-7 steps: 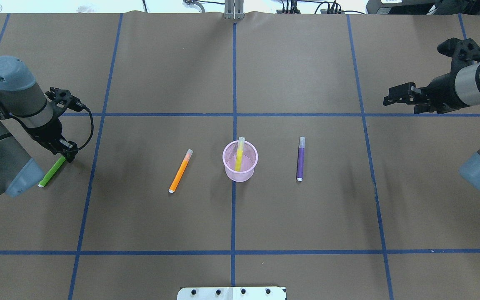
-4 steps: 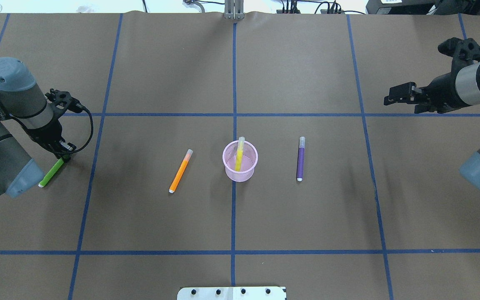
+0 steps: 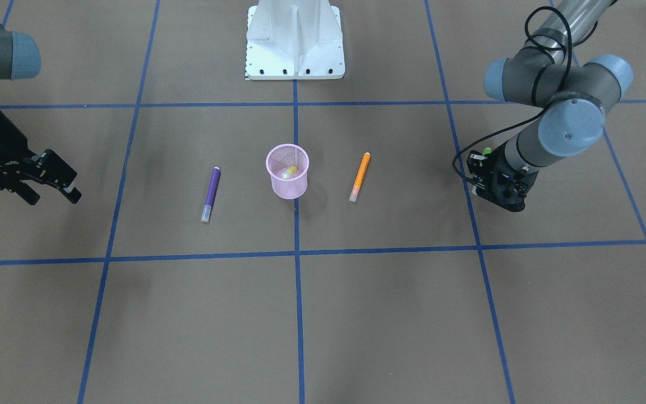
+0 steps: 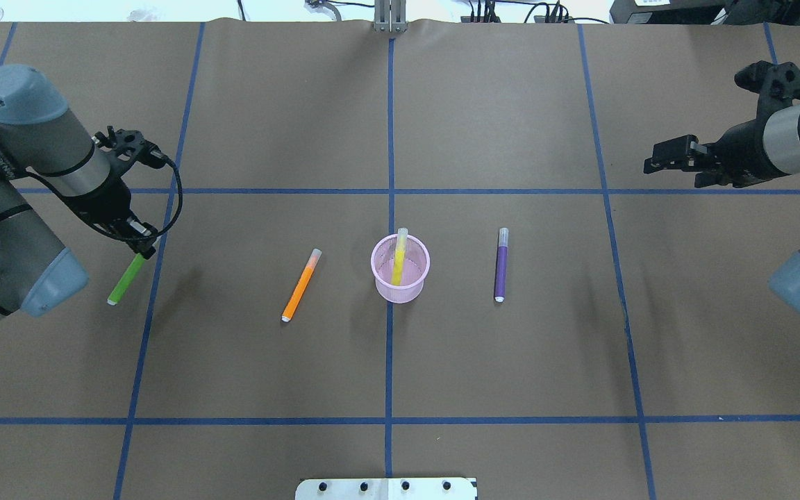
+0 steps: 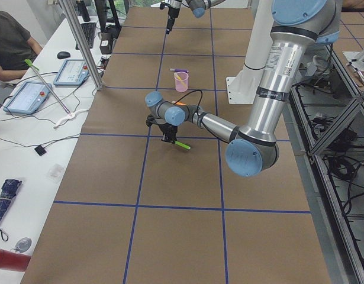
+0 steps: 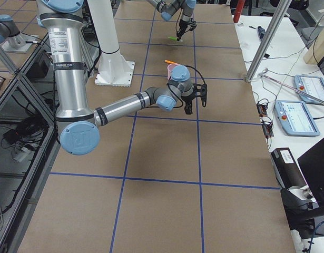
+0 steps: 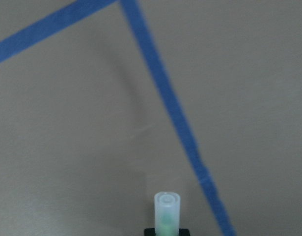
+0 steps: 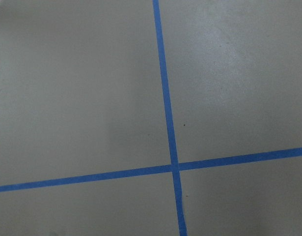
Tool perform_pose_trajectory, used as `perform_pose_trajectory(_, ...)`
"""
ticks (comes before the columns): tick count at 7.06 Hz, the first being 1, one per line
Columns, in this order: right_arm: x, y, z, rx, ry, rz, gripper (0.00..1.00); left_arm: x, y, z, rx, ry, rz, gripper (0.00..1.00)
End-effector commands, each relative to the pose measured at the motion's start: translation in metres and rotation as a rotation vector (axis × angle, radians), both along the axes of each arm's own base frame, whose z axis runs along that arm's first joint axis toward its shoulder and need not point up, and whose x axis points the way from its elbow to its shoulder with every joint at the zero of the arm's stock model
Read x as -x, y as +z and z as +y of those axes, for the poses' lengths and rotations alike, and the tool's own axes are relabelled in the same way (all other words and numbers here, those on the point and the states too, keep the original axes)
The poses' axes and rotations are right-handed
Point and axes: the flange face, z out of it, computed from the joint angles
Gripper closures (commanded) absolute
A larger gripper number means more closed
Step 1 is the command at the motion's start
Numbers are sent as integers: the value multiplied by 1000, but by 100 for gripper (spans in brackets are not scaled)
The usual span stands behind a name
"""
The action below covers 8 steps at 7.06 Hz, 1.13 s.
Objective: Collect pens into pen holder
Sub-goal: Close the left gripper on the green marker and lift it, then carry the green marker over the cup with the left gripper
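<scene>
Overhead exterior view showed a wide brown paper-covered table (image 4: 511,361) marked into squares by blue tape lines. The grey left arm (image 4: 11,208) reached in at the left edge, and the grey right arm (image 4: 796,135) came in at the far right.

The black left tool (image 4: 142,248) was clamped on the capped end of a slim green pen (image 4: 124,281). The pen slanted from the tool toward the near left, beside a blue tape line. In the left wrist-mounted view its pale translucent cap stood between the fingers. Whether its free end touched the table could not be told.

The black right tool (image 3: 56,199) hung over the far right of the table, well apart from the pens, with its fingers spread apart.

A small round pink wire-mesh pen holder (image 4: 414,285) stood upright at the middle of the table, on the central tape line. A yellow pen (image 4: 398,260) leaned inside it, its pale cap poking above the far rim.

An orange pen (image 4: 301,285) lay flat on the table to the left of the pen holder, near it but apart, its cap pointing far and slightly right. A purple pen (image 4: 501,267) lay flat to the right of the pen holder, also apart from it, its cap at the far end.
</scene>
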Motion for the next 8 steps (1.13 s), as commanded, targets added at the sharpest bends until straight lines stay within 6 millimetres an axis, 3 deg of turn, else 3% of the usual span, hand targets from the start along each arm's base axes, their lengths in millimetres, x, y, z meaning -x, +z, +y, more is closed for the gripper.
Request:
perform_pose_trajectory(1, -2, 7, 1, 11, 0, 5, 1, -7, -109, -9, -89, -71, 89, 100)
perform_pose_trajectory(2, -4, 8, 1, 11, 2, 6, 1, -14, -155, -9, -146, -79, 131, 100)
perform_pose_trajectory(3, -8, 14, 3, 20, 5, 11, 1, -43, -198, 21, -193, -84, 160, 100)
perform_pose_trajectory(5, -10, 20, 2, 15, 3, 24, 1, -80, -270, 45, -320, -109, 202, 100)
perform_pose_trajectory(6, -14, 23, 2, 17, 6, 26, 1, -109, -298, 63, -406, -232, 165, 100)
perform_pose_trajectory(8, -14, 26, 3, 21, 8, 32, 1, -134, -325, 85, -497, -363, 150, 100)
